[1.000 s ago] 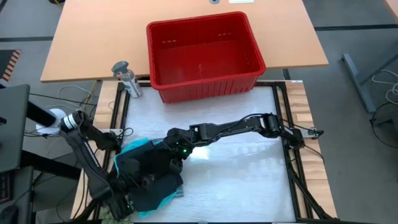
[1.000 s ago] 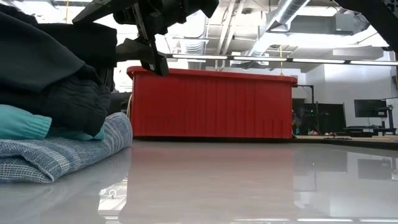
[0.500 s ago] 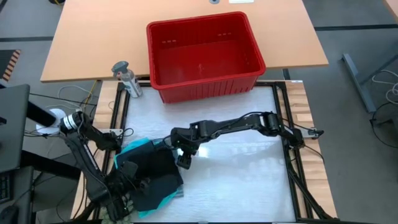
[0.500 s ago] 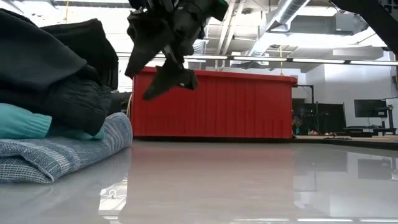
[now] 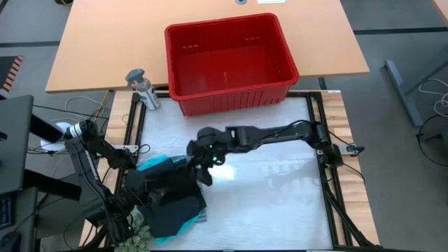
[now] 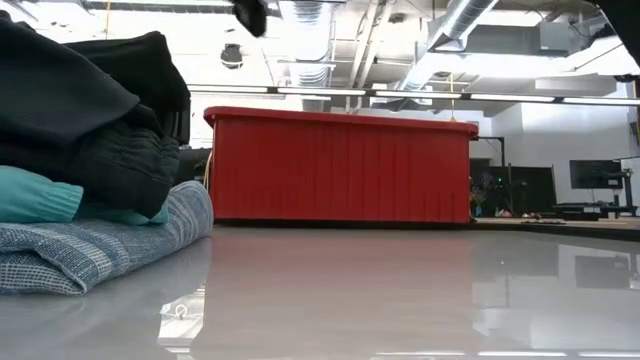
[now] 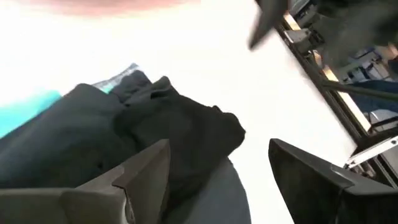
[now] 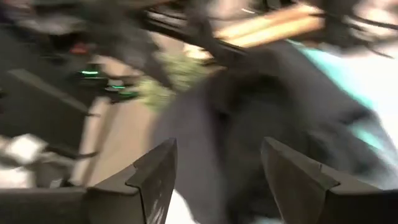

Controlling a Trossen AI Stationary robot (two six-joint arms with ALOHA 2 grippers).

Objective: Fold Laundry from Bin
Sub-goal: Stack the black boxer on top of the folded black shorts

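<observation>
Laundry: your clothes sit in one stack at the near left of the white table. A blue-grey striped one is at the bottom, a bright turquoise one is on it, and black ones are on top. I think they are stacked so the pile stays neat and out of the way.

Bin: the red bin is at the far side of the table, well apart from the stack. You can see its bare floor, so it looks like nothing is left inside.

Right gripper: your right gripper hangs above the table, just beside the stack's right edge. Its two fingers are apart and hold nothing.

Left gripper: your left gripper is low at the near left, right over the black cloth. Its fingers are apart too and pinch nothing.

Bottle: a small grey bottle stands just left of the bin, away from the work.

How far along: my guess is you are almost done, since all the clothes seem to be in the pile.
</observation>
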